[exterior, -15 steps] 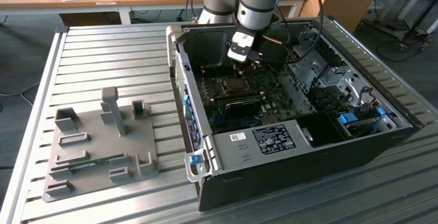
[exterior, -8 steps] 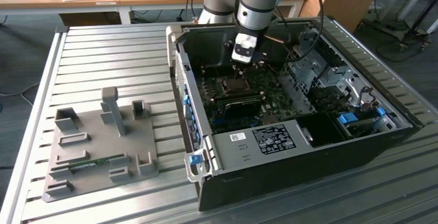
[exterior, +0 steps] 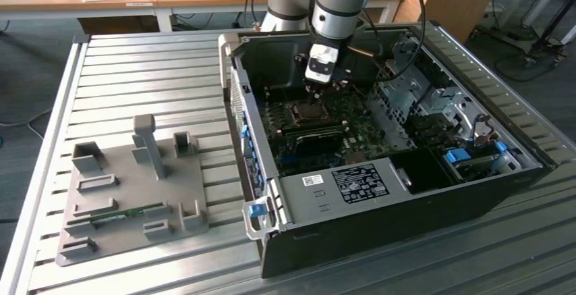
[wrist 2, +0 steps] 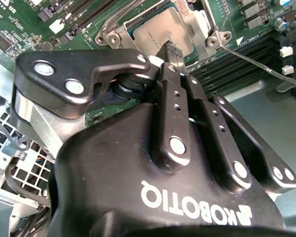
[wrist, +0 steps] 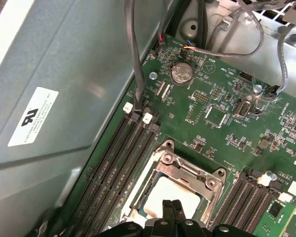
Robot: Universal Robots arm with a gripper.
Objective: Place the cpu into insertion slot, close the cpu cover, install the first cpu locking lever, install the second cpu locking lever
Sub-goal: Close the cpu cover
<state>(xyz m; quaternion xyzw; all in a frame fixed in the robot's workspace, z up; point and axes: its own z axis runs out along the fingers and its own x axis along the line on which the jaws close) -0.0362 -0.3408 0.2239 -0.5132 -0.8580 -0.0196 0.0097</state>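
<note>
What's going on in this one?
A robot arm reaches into an open computer case. Its shut, empty gripper hangs right over the cpu, which sits in the motherboard socket with the cpu cover lying down around it. One locking lever juts out sideways, apparently unlatched.

I see the cpu (wrist: 160, 192), a small flat square with a silvery-grey top, lying flat in its socket. The cpu cover (wrist: 197, 173), a thin metal frame, lies down around it, and the chip's top shows through its window in both wrist views. One thin locking lever (wrist 2: 256, 63) angles away from the cover's corner, not tucked in.
</note>
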